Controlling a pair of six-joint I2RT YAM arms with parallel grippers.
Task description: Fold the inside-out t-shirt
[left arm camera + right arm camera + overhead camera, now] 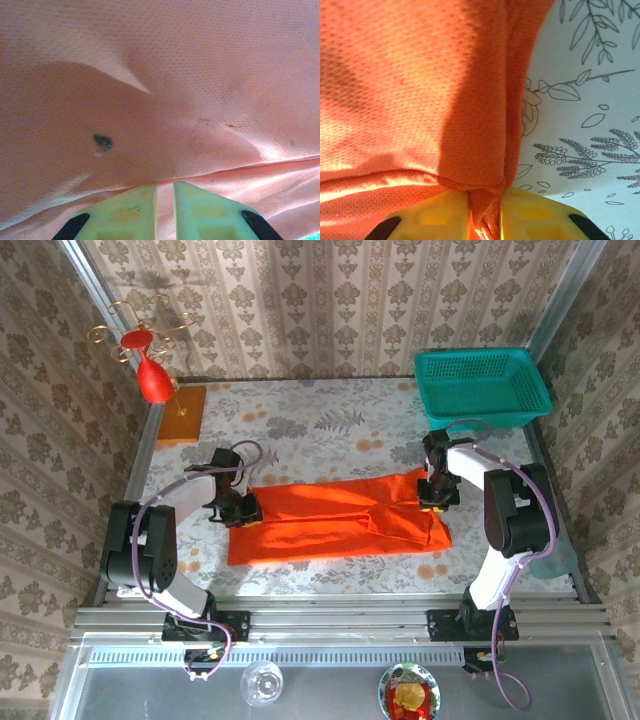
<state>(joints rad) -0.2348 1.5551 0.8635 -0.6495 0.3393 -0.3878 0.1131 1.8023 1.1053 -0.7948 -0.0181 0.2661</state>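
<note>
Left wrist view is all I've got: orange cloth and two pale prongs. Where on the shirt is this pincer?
Observer: The left pincer sits at the left end of the t-shirt, which lies as a long strip across the table.
Operator: Is the other one busy?
Observer: The right pincer pinches the opposite end; cloth shows between its fingers.
Operator: Anything else nearby?
Observer: A teal basket stands at the far right corner.

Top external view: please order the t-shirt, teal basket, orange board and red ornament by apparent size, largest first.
1. inside-out t-shirt
2. teal basket
3. orange board and red teardrop ornament: look about alike, so not ranked.
</note>
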